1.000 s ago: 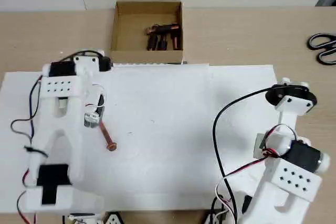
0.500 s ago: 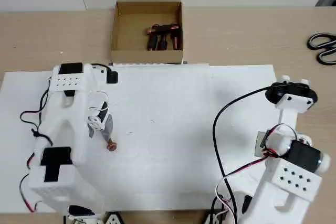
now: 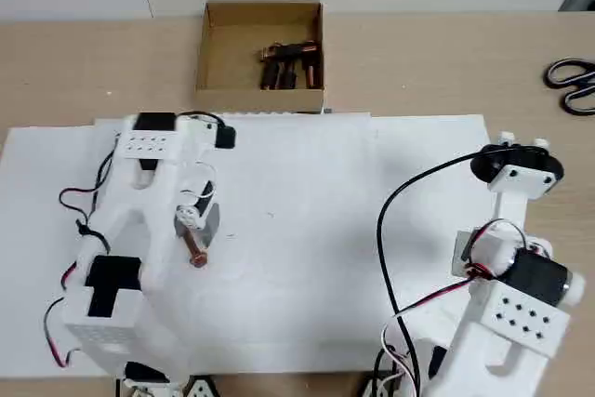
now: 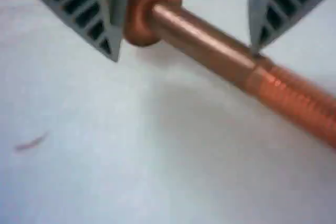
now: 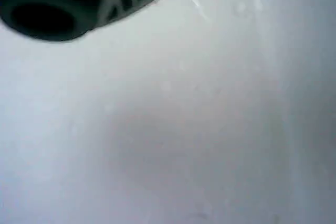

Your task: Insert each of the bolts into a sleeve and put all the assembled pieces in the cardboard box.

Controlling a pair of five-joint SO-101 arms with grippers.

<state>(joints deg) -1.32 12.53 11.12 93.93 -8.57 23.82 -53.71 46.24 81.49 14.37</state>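
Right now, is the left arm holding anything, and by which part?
Nothing gripped yet. The left gripper has its fingers open astride the copper-coloured metal bolt on the white sheet: one beside its head, one at the shank.

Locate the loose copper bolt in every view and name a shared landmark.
High view: the bolt lies on the white sheet at the left gripper, left of centre.
Left wrist view: the bolt lies between that gripper's open fingers, head beside one.
Right wrist view: faces the white sheet.
Shared landmark: the white sheet.
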